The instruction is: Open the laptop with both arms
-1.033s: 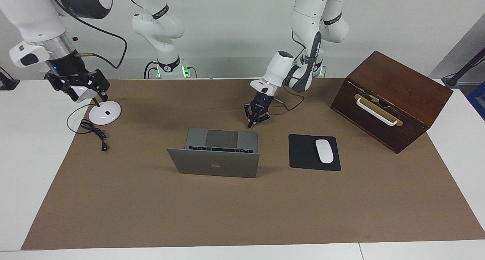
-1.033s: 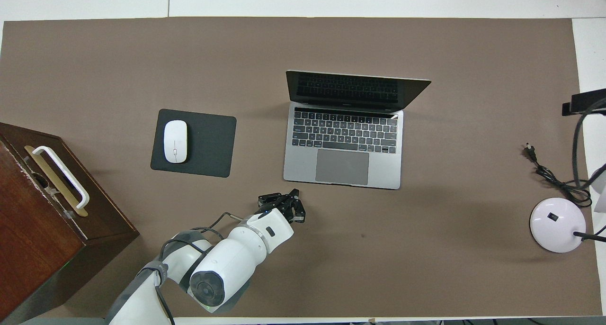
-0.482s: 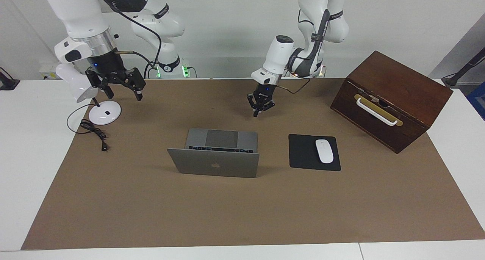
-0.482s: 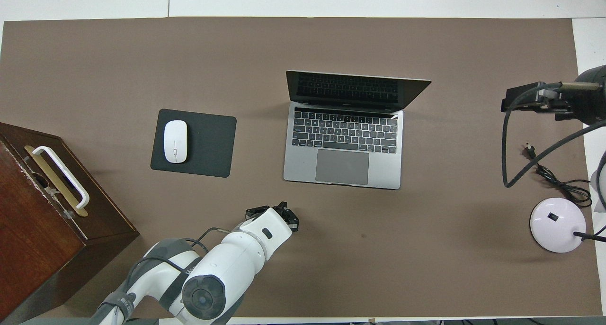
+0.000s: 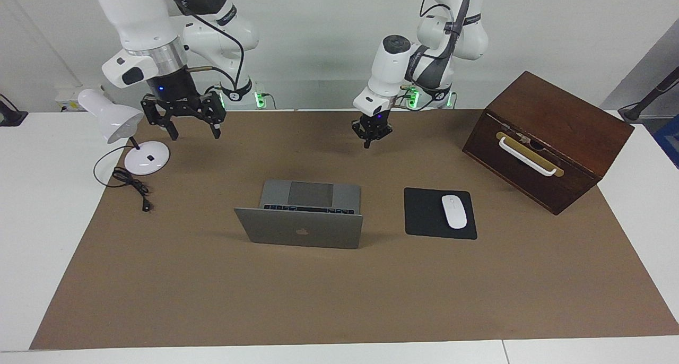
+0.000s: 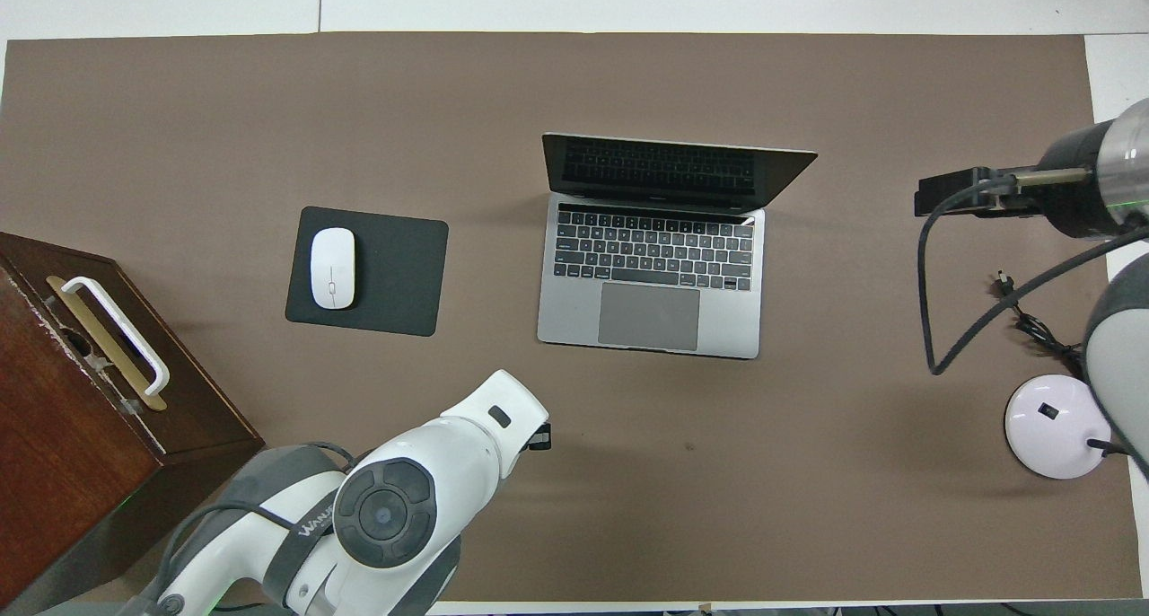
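Nearest the robots, we found the left gripper (image 5: 367, 144) raised over bare brown mat (image 5: 339, 300), fingertips pinched together on nothing. The right gripper (image 5: 193, 136) hung beside the white lamp (image 5: 114, 122), fingers spread apart and empty. Farther out, the laptop (image 5: 302, 223) stood open mid-mat, next to the mouse pad (image 5: 424, 215).

My left arm: forearm angled down from raised elbow. My left hand (image 5: 367, 139): up in air over worktop (image 5: 318, 152), pointing down, fingertips together, nothing held. My right arm: wrist vertical, black cable looped alongside. My right hand (image 5: 193, 129): raised over worktop, pointing down, fingers spread wide apart, nothing between them.
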`<action>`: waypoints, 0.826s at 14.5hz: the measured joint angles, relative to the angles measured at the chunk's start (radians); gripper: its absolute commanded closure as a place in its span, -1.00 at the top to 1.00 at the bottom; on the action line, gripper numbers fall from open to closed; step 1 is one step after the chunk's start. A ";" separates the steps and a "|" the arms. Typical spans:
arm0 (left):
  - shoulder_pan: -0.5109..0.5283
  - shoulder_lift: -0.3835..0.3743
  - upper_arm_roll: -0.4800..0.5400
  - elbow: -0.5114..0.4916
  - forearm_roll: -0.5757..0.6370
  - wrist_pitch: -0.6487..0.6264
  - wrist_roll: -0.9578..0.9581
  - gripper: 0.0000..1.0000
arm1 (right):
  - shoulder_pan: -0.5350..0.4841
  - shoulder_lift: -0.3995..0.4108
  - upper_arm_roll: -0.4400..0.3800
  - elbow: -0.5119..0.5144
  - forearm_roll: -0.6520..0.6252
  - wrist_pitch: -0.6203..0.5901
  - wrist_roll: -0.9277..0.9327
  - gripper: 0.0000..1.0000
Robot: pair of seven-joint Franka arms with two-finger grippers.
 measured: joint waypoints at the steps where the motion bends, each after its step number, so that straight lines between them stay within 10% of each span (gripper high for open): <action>1: 0.002 -0.019 0.007 0.007 -0.007 -0.042 0.000 -1.00 | -0.018 0.000 -0.004 -0.003 0.000 0.000 -0.018 1.00; 12: 0.042 -0.063 0.161 0.258 -0.013 -0.648 0.319 -1.00 | -0.033 -0.002 -0.006 -0.013 0.000 -0.055 -0.036 1.00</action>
